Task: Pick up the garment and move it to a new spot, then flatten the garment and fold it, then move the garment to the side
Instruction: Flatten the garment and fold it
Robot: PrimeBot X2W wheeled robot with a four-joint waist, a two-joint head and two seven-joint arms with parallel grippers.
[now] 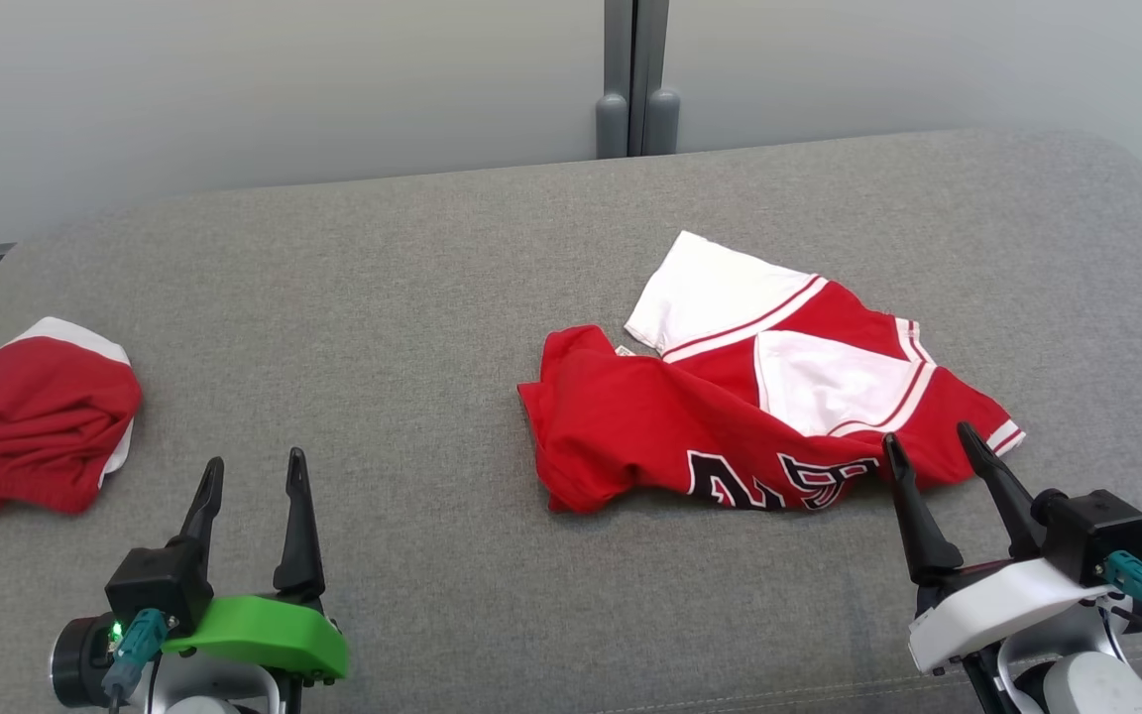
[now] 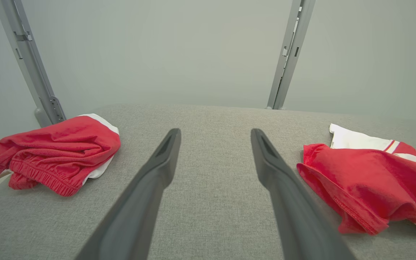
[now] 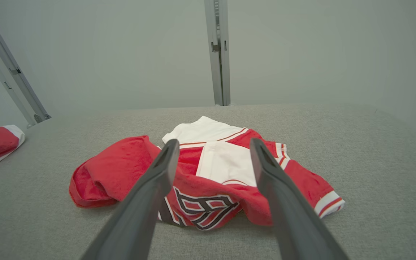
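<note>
Holds right claw [image 1: 926, 433] spread and empty just at the near hem of the crumpled red-and-white garment [image 1: 650, 426] lying crosswise on the grey table [image 1: 412, 297], has left claw [image 1: 255, 456] equally spread and empty well off the garment's left end, probably favouring a right-arm pick.

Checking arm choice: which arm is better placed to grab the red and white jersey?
Right. The right gripper is open at the near edge of the jersey; the left gripper is open, farther off.
</note>
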